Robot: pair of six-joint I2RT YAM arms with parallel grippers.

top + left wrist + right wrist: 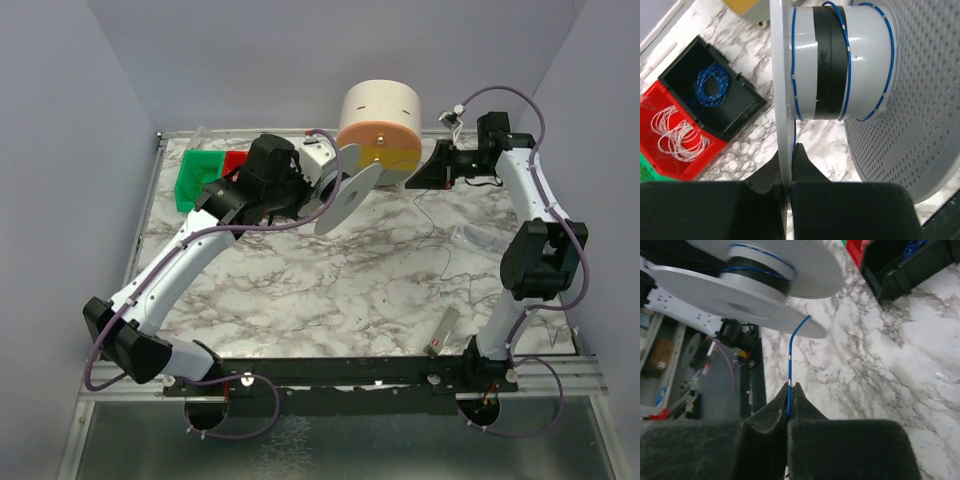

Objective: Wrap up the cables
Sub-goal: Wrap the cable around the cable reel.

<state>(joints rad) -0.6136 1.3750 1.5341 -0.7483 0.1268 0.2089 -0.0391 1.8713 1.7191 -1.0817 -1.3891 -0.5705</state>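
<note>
Currently pinching blue cable (792, 347) in right pincer (790, 388), long axis straight ahead up to spool (715, 287); clamping spool rim in left pincer (788, 152).

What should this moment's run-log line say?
left gripper: shut on spool flange | right gripper: shut on blue cable | blue cable: few turns on spool hub, tail leads to right gripper

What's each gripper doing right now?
Left gripper: shut on the spool flange.
Right gripper: shut on the blue wire.
</note>
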